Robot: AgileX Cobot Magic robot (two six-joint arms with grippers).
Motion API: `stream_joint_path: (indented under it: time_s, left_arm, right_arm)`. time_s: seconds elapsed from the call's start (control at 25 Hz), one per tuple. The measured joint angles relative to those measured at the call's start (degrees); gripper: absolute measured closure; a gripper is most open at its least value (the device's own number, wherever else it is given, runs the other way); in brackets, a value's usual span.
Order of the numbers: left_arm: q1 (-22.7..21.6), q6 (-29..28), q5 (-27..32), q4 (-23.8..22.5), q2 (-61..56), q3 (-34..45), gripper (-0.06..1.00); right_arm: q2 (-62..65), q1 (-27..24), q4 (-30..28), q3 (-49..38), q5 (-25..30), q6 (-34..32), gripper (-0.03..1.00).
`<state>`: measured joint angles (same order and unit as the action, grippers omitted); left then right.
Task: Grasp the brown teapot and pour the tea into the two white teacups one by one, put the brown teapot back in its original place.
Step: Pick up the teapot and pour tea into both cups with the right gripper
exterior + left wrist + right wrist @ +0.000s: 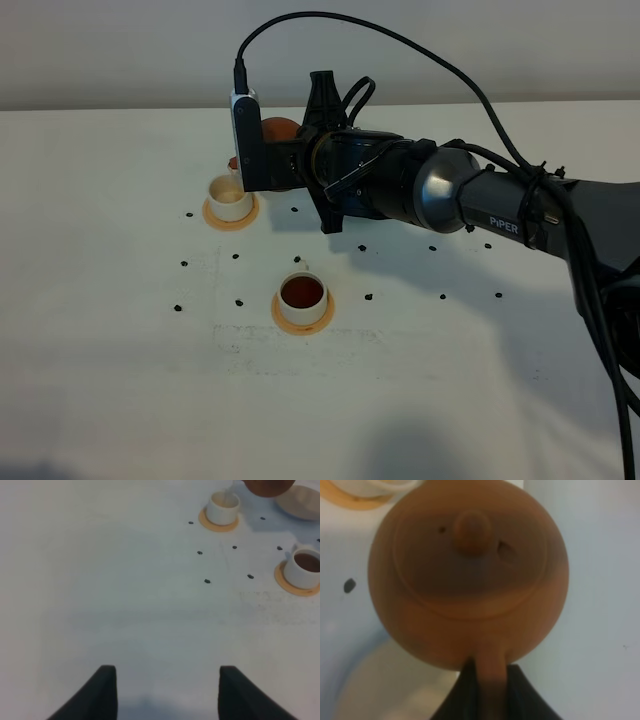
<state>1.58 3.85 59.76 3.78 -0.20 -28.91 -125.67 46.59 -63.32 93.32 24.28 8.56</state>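
Observation:
My right gripper (287, 165) reaches across to the left and is shut on the loop handle of the brown teapot (280, 130). The teapot is held in the air, tilted, with its spout just above the far white teacup (230, 195) on its orange saucer. In the right wrist view the teapot (470, 575) fills the picture and the fingers (520, 695) clamp its handle. The near teacup (302, 293) holds dark tea. The beige coaster (302, 502) lies bare beside the teapot (267, 486). My left gripper (162, 672) is open and empty over bare table.
Small black dots (184, 264) mark the white table (120, 380) around the cups. The right arm's dark body (480, 205) stretches across the right half of the table. The far wall edge runs behind the teapot.

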Motion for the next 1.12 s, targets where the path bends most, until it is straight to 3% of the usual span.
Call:
stream_joint_path:
  time_s: [1.12]
  left_arm:
    - [0.00, 0.00, 0.00, 0.00, 0.00, 0.00, 0.47]
  right_arm:
    - [0.00, -0.05, -7.28, 0.00, -3.30, 1.49, 0.88]
